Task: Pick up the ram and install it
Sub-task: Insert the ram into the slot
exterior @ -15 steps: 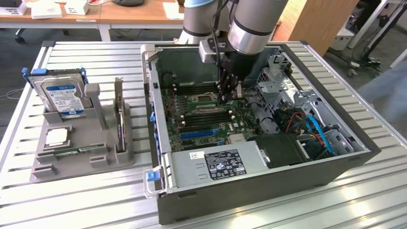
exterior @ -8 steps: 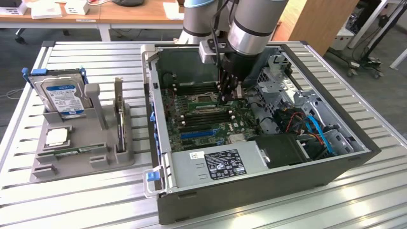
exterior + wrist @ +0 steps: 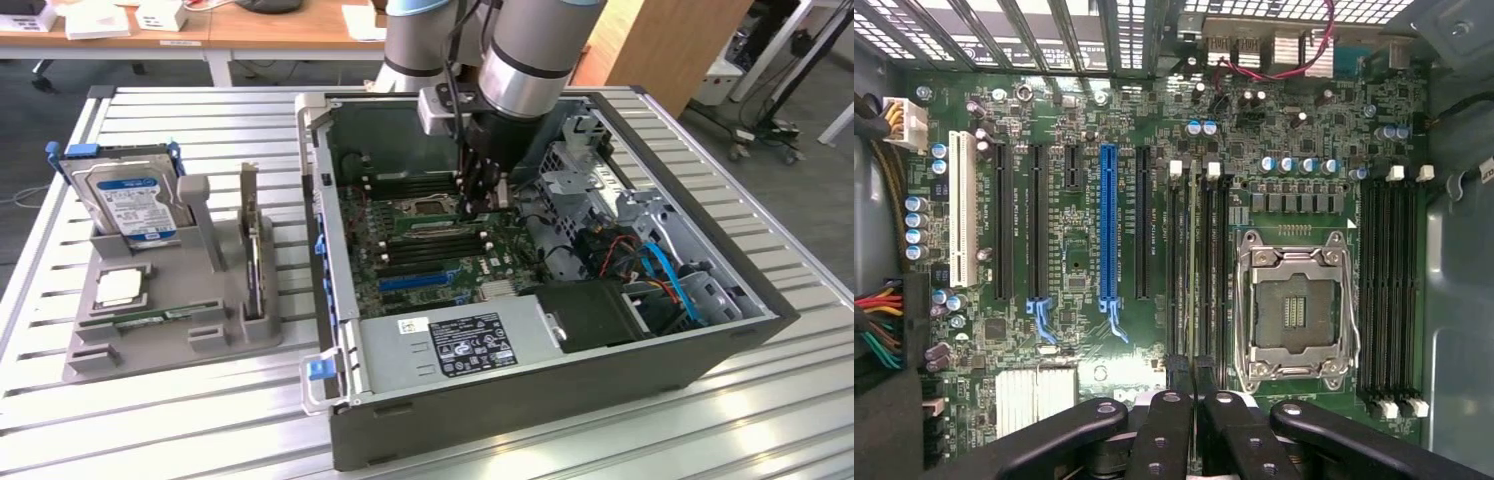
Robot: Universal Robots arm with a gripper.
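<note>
The gripper (image 3: 1191,378), closed on what looks like the ram (image 3: 1193,260), poises it edge-on over the centre-frame memory slots (image 3: 1216,260); seating remains.

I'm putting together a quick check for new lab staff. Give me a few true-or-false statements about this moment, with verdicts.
1. The gripper is down inside the open computer case, above the motherboard. True.
2. The hard drive lies flat on the motherboard. False: it stands in the grey holder outside the case.
3. A spare ram stick lies in the holder. True.
4. A heatsink covers the CPU socket. False: the socket is bare and its metal frame is exposed.
5. The gripper is wide open. False: it is shut on the ram, seen edge-on over the slots beside the socket.
</note>
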